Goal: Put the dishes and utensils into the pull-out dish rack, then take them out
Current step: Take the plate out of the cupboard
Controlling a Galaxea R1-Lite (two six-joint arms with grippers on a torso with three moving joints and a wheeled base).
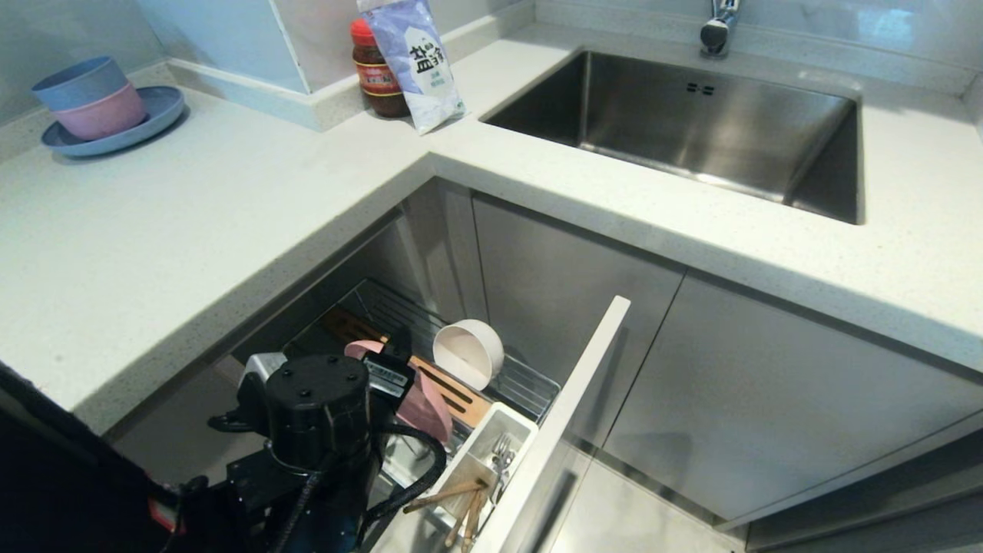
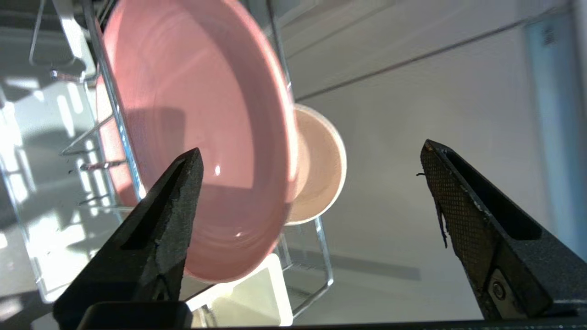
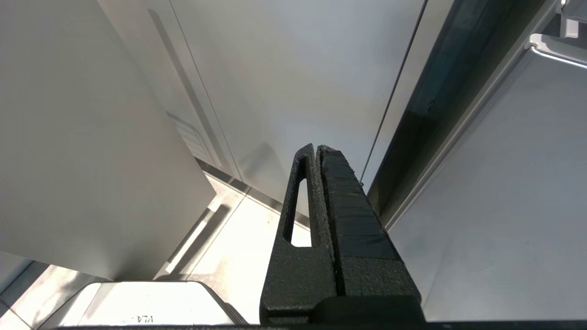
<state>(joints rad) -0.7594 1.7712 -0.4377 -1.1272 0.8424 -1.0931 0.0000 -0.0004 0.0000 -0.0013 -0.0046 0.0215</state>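
1. The pull-out dish rack stands drawn out from under the corner of the white table, its grey front panel to the right of the wire basket.
2. The pink plate stands on edge among the upright prongs near the middle of the rack; in the left wrist view the pink plate leans against a chrome wire.
3. The off-white bowl rests tipped on its side just behind the plate, its opening facing the robot.
4. The white cutlery cup sits at the rack's front corner beside the panel, with the silver fork standing in it.
5. The wooden chopsticks lie at the near end of the cup, slanting outward over its edge.
6. The left tool hangs over the rack close to the plate with its jaws spread wide, holding nothing; one fingertip shows in front of the plate's face.
7. The right tool is parked low beside the cabinet fronts, its jaws pressed together and empty.
8. On the table's far left, stacked blue and pink bowls sit on a blue plate.
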